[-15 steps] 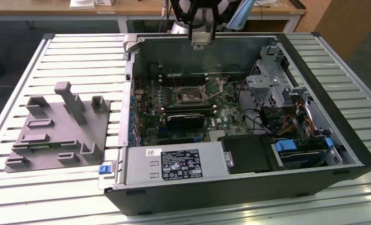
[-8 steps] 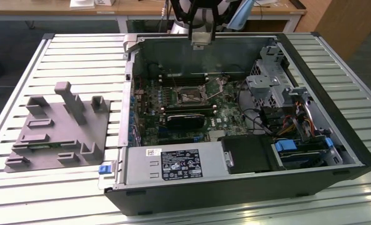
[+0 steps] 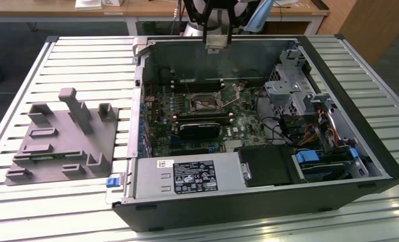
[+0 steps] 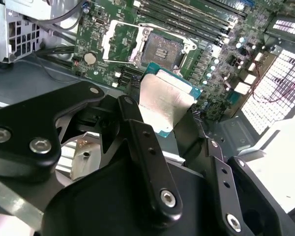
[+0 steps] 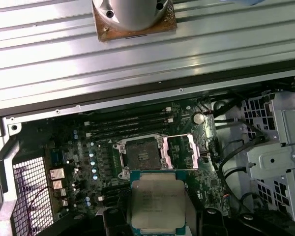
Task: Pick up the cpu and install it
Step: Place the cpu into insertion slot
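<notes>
Second wrist view, closest in: your gripper [image 4: 162, 117] has its jaws clamped on the cpu [image 4: 168, 96]. One black finger [image 4: 137, 132] sits on each of two opposite edges. The dull metal lid faces the camera, with green rim showing at the corners. In the first wrist view the cpu [image 5: 157, 201] has its lid toward the camera and hangs apart from the board.

Handling, as a judgement: light, stiff, flat. The lid looks smooth, so it is likely slippery, and the underside contacts are likely fragile. An edge hold suits it, so keep off the faces.

Beyond it: the cpu socket [image 5: 139, 153] on the green motherboard [image 5: 78, 162] is bare, its metal load plate [image 5: 183, 150] swung open beside it. Memory slots [image 5: 128, 123] lie just past the socket.

Farther out, exterior view: the gripper [image 3: 215, 41] holds the cpu [image 3: 215, 46] above the far wall of the open computer case [image 3: 253, 201], well above the socket [image 3: 205, 103]. A grey studded tray [image 3: 58, 136] lies on the slatted desk [image 3: 71, 50], to the exterior view's left of the case.
</notes>
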Motion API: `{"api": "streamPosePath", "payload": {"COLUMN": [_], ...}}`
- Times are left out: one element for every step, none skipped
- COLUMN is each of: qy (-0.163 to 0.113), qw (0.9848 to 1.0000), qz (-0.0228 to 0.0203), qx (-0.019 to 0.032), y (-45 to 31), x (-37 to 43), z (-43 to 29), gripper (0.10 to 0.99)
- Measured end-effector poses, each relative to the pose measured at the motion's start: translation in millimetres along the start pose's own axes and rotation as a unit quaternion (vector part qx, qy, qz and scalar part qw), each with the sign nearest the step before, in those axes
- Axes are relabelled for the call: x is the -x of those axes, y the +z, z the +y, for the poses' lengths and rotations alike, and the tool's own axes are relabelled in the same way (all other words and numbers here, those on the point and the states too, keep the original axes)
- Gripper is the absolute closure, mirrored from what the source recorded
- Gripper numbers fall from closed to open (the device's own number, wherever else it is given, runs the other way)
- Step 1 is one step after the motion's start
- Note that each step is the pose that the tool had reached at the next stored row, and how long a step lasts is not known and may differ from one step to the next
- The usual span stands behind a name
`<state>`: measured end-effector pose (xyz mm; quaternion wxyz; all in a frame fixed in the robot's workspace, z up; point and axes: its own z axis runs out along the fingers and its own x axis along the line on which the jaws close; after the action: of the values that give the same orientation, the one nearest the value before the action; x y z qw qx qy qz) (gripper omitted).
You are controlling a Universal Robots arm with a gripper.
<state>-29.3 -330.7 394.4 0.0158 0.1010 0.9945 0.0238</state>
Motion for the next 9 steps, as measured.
{"api": "streamPosePath", "payload": {"qy": [0.003,0.006,0.008,0.011,0.014,0.017,0.019,0.022,0.025], "qw": [1.0,1.0,1.0,0.9999,0.9999,0.9999,0.9998,0.9998,0.9997], "qz": [-0.0001,-0.0003,-0.0004,-0.0006,-0.0007,-0.0008,-0.001,-0.0011,-0.0013], "qx": [-0.0001,-0.0002,-0.0002,-0.0003,-0.0004,-0.0005,-0.0005,-0.0006,-0.0007], "y": [0.0,0.0,0.0,0.1,0.1,0.1,0.1,0.1,0.1], "x": [0.0,0.0,0.0,0.0,0.0,0.0,0.0,0.0,0.0], "z": [0.0,0.0,0.0,0.0,0.0,0.0,0.0,0.0,0.0], "gripper": [0.557,0.557,0.557,0.557,0.557,0.557,0.557,0.557,0.557]}}
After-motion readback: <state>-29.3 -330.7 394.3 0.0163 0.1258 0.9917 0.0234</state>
